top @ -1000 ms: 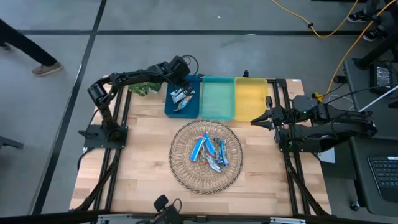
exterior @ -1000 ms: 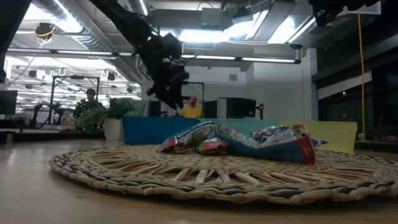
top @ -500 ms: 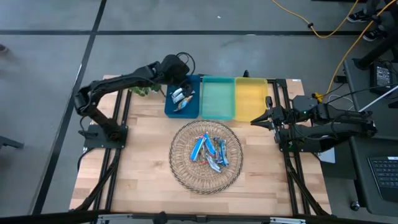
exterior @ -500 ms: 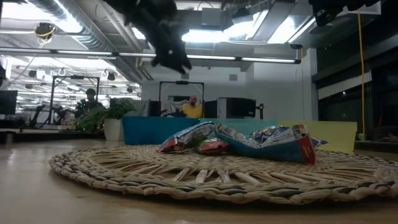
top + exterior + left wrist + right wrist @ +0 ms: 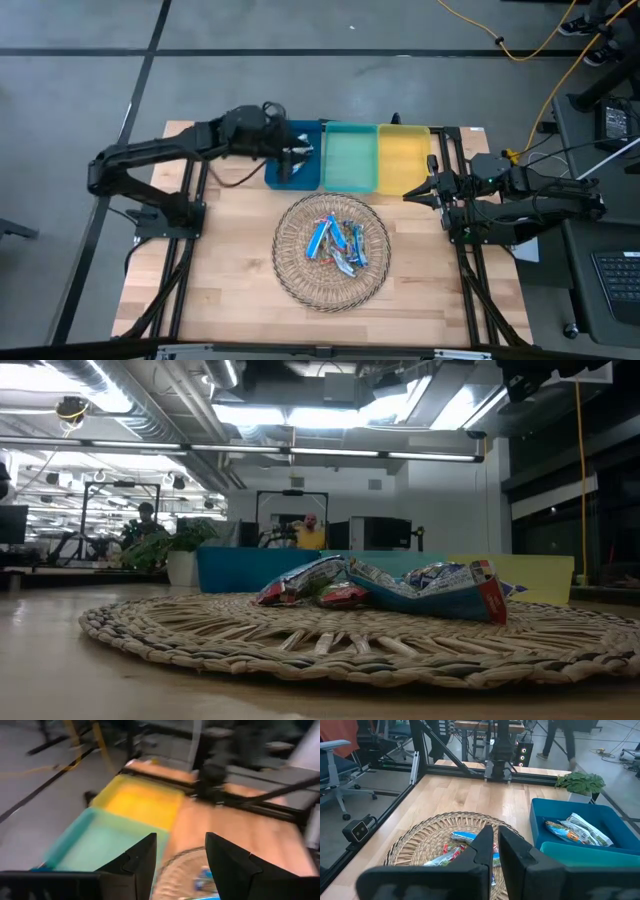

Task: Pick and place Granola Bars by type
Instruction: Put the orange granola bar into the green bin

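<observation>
On the wooden table [image 5: 230, 290] there's a round woven wicker mat [image 5: 290, 270] w/ a pile of Granola Bars [image 5: 336, 243] in the middle, mostly blue wrappers plus some silver-white and red ones, all jumbled and touching each other. From the low view the heap [image 5: 400, 585] sits right on the weave w/ wrappers crinkled up. Behind the mat, along the far edge of the table, three bins sit side by side: blue bin [image 5: 305, 178], teal bin [image 5: 350, 160], yellow bin [image 5: 402, 158]. The blue one already has a couple of bars in it, silver-white and orange-brown looking [image 5: 577, 831], lying flat on the bottom. Left gripper [image 5: 291, 157] is over the blue bin, arm stretched across from the left side of the table; its fingers [image 5: 137, 862] stand apart w/ nothing between them, and past them you see the teal and yellow bins and a bit of the mat. Right gripper [image 5: 411, 195] is parked on the right side just beside the yellow bin's near corner, fingers [image 5: 482, 845] pressed together, holding nothing, pointing across the mat. Small green leafy plant [image 5: 580, 782] sits at the far left corner of the table near the blue bin. Across the room, a person in yellow [image 5: 310, 535] is way back behind the bins.
</observation>
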Motion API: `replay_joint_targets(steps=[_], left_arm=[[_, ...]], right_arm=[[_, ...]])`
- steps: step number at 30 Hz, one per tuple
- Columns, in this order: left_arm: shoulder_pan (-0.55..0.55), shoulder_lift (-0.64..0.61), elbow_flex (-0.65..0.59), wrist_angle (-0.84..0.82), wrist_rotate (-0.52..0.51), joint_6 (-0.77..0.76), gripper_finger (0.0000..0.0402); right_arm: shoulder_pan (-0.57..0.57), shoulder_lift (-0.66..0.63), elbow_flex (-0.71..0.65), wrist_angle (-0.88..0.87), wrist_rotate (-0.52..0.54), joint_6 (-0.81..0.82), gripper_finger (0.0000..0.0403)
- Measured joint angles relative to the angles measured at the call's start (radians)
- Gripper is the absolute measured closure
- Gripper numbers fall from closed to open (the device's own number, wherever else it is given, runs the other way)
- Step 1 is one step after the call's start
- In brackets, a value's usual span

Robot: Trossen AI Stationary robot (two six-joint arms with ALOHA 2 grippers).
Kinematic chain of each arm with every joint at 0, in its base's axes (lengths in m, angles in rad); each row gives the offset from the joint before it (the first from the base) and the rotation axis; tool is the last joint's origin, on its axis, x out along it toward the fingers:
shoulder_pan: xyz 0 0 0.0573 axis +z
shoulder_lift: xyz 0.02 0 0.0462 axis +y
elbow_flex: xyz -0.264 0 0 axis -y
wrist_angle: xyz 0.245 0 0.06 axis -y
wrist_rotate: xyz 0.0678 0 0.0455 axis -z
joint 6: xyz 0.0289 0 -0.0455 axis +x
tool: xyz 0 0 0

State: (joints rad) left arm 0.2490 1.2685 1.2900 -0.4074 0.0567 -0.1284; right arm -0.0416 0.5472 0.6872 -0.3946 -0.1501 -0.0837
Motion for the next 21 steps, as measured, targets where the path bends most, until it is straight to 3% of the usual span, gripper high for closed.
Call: replay_joint_targets(steps=[10,21], left_arm=[[-0.228,-0.05,0.0,0.084,0.01,-0.007,0.0242],[-0.386,-0.006,0.0,0.091,0.008,-0.079,0.0243]], right_arm=[[0.0,0.0,0.0,0.0,0.0,0.0,0.037],[0.0,0.0,0.0,0.0,0.0,0.0,0.037]])
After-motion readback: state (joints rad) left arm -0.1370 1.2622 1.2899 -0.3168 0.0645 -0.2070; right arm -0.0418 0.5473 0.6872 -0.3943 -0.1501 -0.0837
